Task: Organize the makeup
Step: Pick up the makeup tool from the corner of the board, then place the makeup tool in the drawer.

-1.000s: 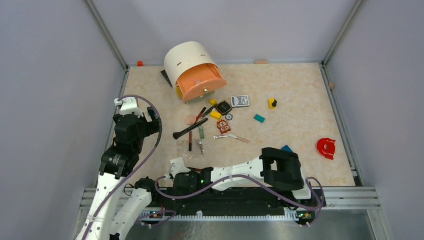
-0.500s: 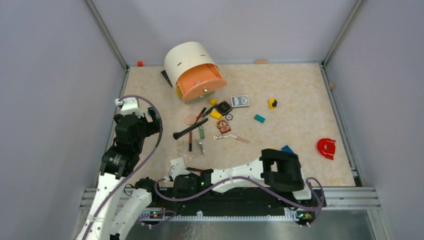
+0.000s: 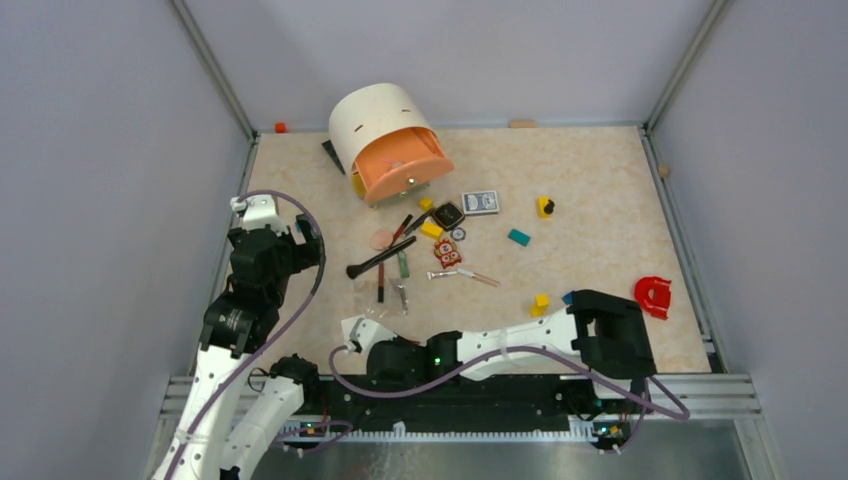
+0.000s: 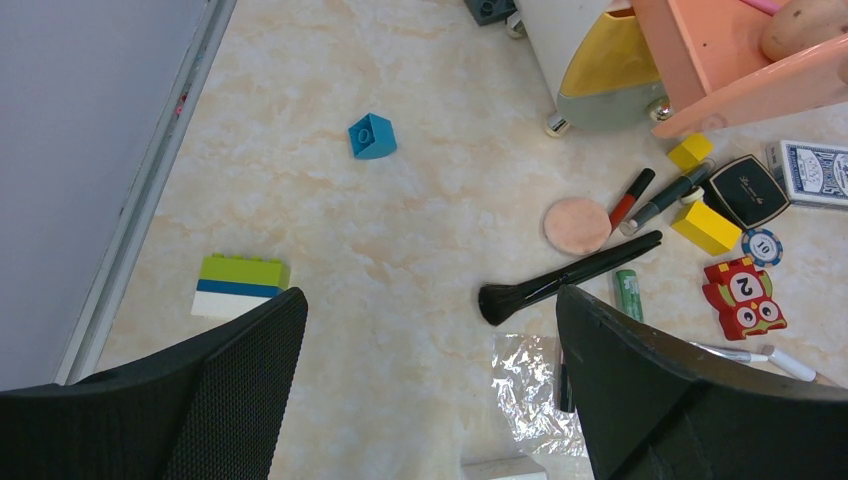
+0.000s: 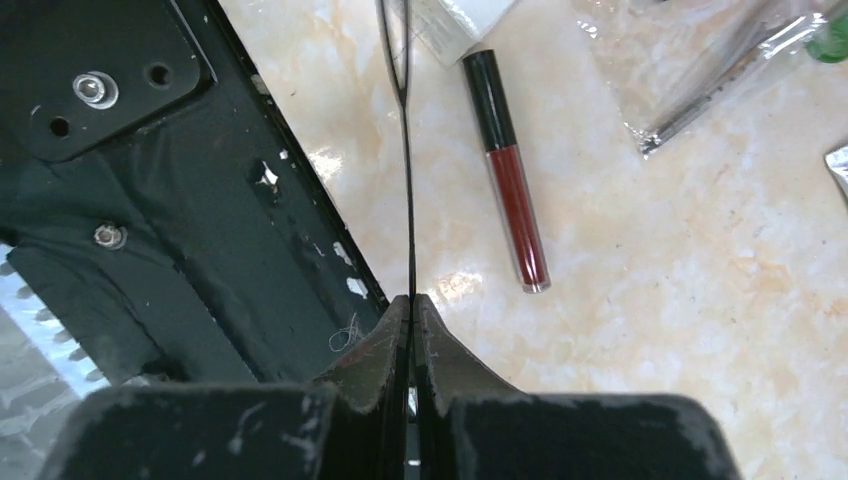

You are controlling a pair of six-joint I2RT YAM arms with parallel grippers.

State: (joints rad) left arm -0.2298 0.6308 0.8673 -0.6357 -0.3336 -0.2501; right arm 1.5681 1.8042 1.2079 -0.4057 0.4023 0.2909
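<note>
The dark-red lip gloss tube with a black cap (image 5: 510,170) is lying on the pale marbled table (image 5: 700,290) just past the right gripper (image 5: 410,305), pinched shut on a thin black loop, and its arm is swinging out rightward while the left gripper (image 4: 430,300) is waiting wide open.

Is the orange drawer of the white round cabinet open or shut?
Open. The orange drawer juts well out of the white round cabinet, and its inside is exposed to the top camera.
</note>
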